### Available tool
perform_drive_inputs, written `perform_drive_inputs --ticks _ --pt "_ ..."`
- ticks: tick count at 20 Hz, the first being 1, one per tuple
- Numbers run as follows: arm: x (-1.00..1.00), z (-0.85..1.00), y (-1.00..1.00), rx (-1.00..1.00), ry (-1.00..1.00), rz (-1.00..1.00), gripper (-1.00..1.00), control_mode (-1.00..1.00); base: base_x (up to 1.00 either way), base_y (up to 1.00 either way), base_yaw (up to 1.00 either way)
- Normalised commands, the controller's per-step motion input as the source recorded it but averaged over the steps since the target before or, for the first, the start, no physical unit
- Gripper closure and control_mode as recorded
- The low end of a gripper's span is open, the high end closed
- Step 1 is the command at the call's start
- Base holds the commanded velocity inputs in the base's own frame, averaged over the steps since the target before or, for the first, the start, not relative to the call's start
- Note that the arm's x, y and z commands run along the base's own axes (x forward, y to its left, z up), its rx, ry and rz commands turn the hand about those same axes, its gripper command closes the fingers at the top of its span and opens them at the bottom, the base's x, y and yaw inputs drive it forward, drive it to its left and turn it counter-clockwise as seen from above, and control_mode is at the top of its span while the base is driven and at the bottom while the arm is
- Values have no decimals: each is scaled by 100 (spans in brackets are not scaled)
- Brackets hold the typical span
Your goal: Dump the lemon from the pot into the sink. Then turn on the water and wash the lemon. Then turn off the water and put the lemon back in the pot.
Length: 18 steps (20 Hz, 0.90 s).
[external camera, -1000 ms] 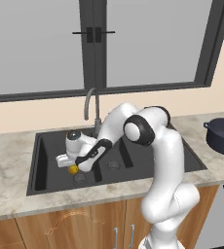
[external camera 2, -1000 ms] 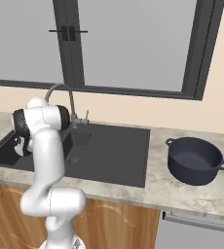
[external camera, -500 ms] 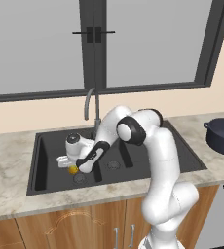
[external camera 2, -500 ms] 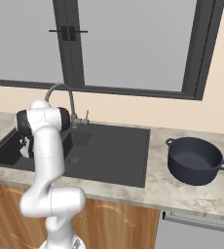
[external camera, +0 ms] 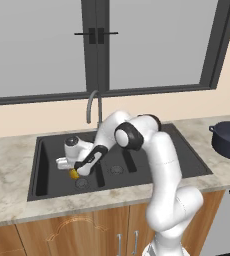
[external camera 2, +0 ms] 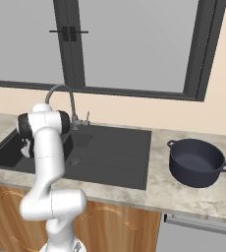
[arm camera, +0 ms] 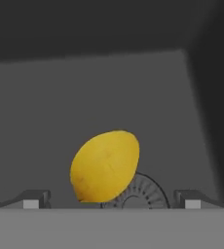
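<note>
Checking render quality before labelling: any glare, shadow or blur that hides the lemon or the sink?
Hand view: lemon evenly lit and sharp, no glare, sink floor dim and flat. Left base view: the arm hides most of the lemon; soft, no harsh shadows. Right base view: matte basin, no reflections.

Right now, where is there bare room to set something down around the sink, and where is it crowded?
Free: the flat drainboard of the sink between the faucet and the pot, and the counter strip left of the basin. Crowded: the large bowl, where the open gripper hangs at the lemon by the drain.
</note>
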Motion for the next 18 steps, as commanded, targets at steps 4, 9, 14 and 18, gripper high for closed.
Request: perform_drive_inputs --ticks 4,9,14,18 --pt "26 -20 1 0 3 -9 -100 -100 0 0 0" --pt "13 -31 0 0 8 -9 -100 -100 0 0 0" --pt "17 -34 0 0 7 -8 -100 -100 0 0 0" --pt "14 -27 0 2 5 -4 -100 -100 0 0 0"
